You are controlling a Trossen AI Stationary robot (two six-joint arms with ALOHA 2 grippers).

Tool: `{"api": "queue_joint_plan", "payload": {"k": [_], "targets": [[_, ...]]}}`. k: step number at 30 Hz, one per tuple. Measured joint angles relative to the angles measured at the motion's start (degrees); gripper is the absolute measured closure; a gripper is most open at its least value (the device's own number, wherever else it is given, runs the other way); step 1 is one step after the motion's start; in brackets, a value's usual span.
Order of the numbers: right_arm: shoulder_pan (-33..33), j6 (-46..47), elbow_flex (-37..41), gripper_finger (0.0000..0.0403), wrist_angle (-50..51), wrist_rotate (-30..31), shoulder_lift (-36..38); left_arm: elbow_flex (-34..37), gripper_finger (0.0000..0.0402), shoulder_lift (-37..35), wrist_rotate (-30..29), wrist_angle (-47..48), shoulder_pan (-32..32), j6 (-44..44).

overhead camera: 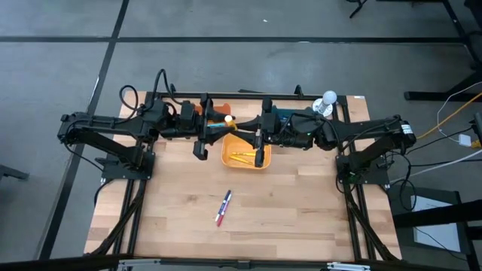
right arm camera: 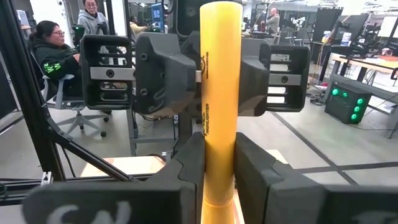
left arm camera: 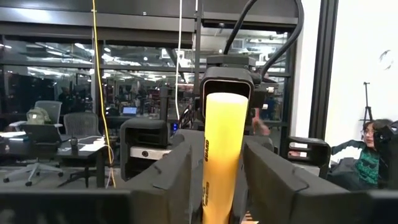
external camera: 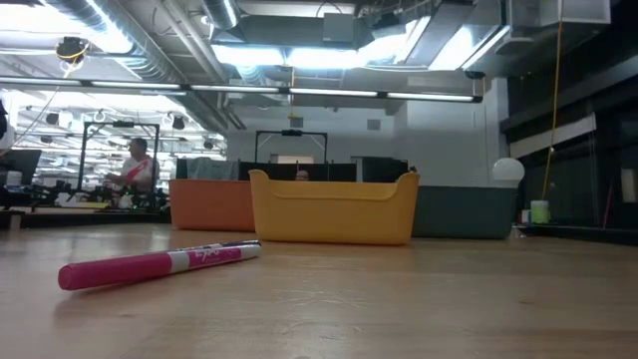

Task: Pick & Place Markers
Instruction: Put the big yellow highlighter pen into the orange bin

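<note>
**Above the yellow bin, one yellow marker between two end effectors**

Over the far middle of the tabletop point(overhead camera: 286, 211), a yellow marker point(right arm camera: 219, 93) stands between both arms. The right end effector point(right arm camera: 219, 168) is clamped on it, its two dark fingers pressed against the barrel on either side. The left end effector point(left arm camera: 217, 171) faces it from the other side; its fingers point(left arm camera: 180, 168) flank the same marker closely, but whether they press on it cannot be told.

Directly below, the yellow bin point(overhead camera: 227, 156) holds a few more yellow markers point(overhead camera: 242, 156) lying on its floor. Nearer the front edge, well apart from the bin, a pink marker point(external camera: 159, 263) lies flat on the wood.

An orange bin point(external camera: 209, 204) sits behind the yellow one to the left, and a teal bin point(external camera: 464, 211) behind it to the right. A white ball-like object point(overhead camera: 328, 98) rests near the far right corner.

Beyond the tabletop, people point(right arm camera: 53, 56) sit and stand among desks and chairs in the room.
</note>
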State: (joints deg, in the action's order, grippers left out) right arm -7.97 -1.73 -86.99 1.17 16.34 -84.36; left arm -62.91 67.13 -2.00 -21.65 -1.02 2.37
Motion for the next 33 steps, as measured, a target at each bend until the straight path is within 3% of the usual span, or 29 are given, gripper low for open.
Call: {"api": "queue_joint_plan", "payload": {"k": [9, 16, 33], "targets": [[0.0, 0.1, 0.0, 0.034, 0.3, 0.0, 0.0, 0.0, 0.0339, 0.0, 0.1, 0.8, 0.0, -0.2], [0.0, 0.2, 0.0, 0.0328, 0.4, 0.0, 0.0, 0.0, 0.0339, 0.0, 0.1, 0.9, 0.0, -0.2], [0.0, 0.4, 0.0, 0.0243, -0.6, -0.1, 0.0, 0.0, 0.0339, 0.0, 0.5, 1.2, 0.0, -0.2]]}}
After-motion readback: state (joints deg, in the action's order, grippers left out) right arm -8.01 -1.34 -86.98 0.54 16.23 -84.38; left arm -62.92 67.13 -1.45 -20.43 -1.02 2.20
